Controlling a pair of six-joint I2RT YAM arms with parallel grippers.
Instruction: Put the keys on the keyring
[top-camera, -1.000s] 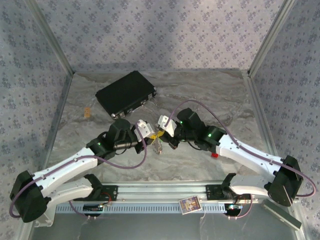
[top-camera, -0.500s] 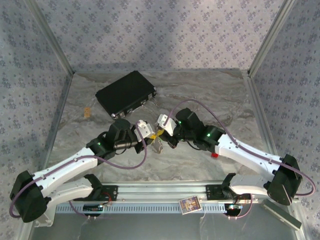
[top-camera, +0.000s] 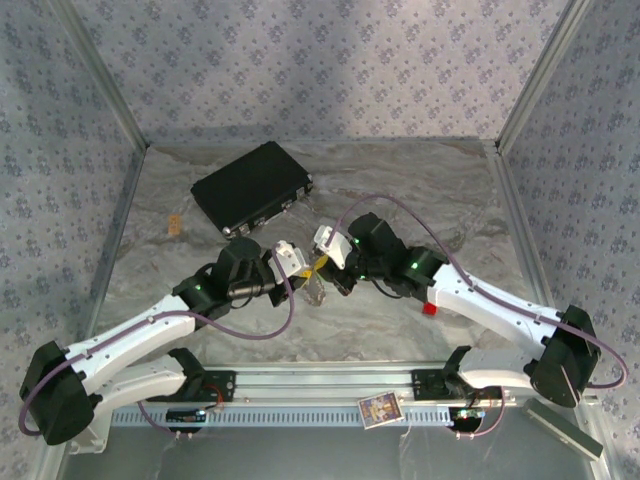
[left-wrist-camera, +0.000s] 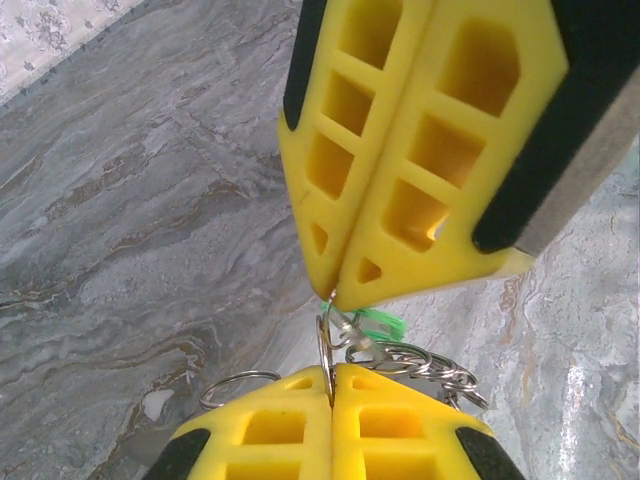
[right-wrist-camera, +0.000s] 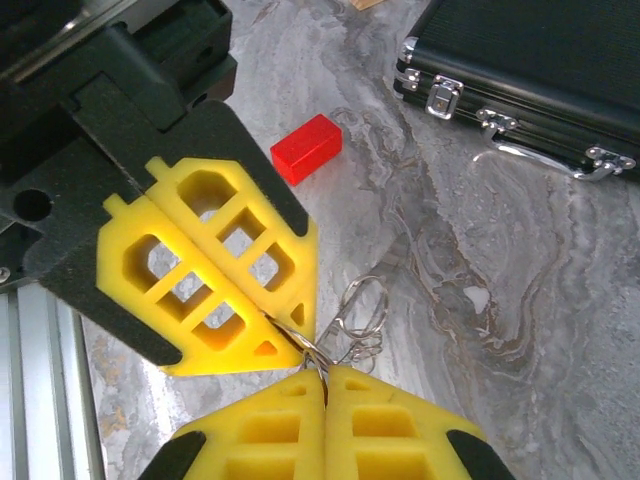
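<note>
Table (top-camera: 450, 200); left pincer (left-wrist-camera: 332, 372) against right pincer (right-wrist-camera: 325, 375)

Near the middle of the counter (top-camera: 430, 190) the left claw (top-camera: 312, 268) reaches in from the left and the right claw (top-camera: 324, 261) from the right, meeting tip to tip. The keyring (right-wrist-camera: 362, 305) is pinched between both sets of tips, its loops hanging well above the counter, with one key (left-wrist-camera: 378, 322) among the loops right beside the right claw's tips. Behind the claws, toward the back left, a case (top-camera: 252, 188) lies flat. Left of the case, near the left wall, sits a small scrap (top-camera: 175, 224). A block (top-camera: 429, 309) lies right of the claws, just beside the right arm. A card (top-camera: 378, 409) rests on the front rail between the arm bases.
</note>
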